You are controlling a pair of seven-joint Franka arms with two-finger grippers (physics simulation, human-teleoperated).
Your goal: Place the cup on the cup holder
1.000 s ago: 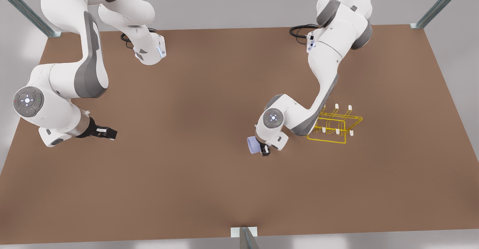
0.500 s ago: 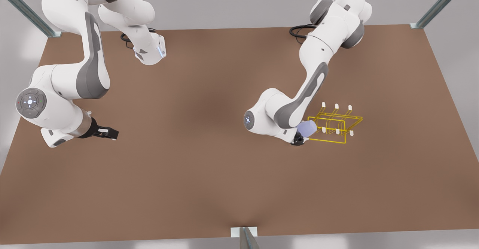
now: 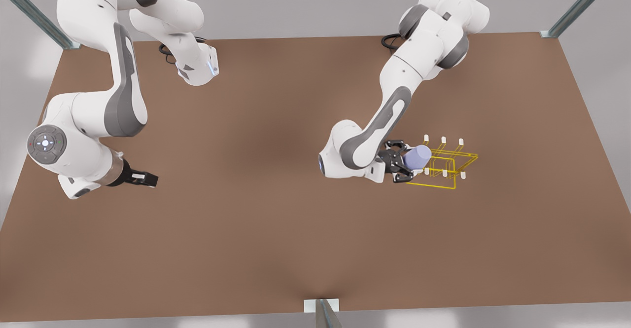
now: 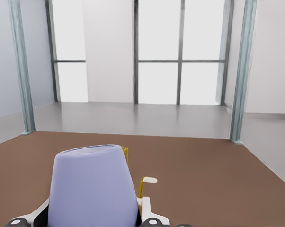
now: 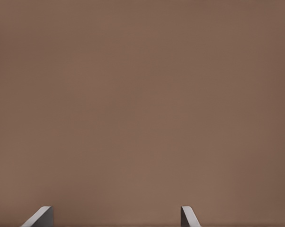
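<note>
The pale lavender cup lies on its side in the air, with my left gripper shut on it. Its narrower end points toward the yellow wire cup holder and overlaps the rack's end nearest the arm. In the left wrist view the cup looms close, with a white-tipped yellow prong just behind it. My right gripper waits open at the front view's left, low over the table. Its two fingertips stand apart over bare brown surface.
The brown table spreads wide around both arms. Both arm bases stand at its far edge, and a metal post rises at the near edge. Windows and metal frame posts lie beyond the table.
The left arm swung the cup toward the front view's right, from open table to the end of the cup holder, turning its wrist. The right arm shifted only slightly.
</note>
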